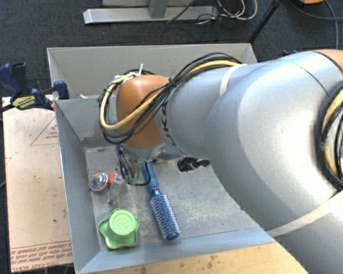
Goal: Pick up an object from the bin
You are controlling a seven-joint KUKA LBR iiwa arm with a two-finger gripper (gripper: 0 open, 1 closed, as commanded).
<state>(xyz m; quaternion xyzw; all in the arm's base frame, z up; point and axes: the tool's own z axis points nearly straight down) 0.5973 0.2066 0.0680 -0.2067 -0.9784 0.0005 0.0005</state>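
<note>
one end effector (126, 173) just beside a blue hairbrush (163, 215); open or closed, cannot tell.

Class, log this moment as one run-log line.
tool: low in bin, left part | nearest: blue hairbrush, silver round thing | further off: green lid

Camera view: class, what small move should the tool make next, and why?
Probably a slight shift toward the view's right, to centre the tool over the handle of the blue hairbrush. It hangs low between that handle and a small silver-and-orange thing, squarely over neither.
</note>
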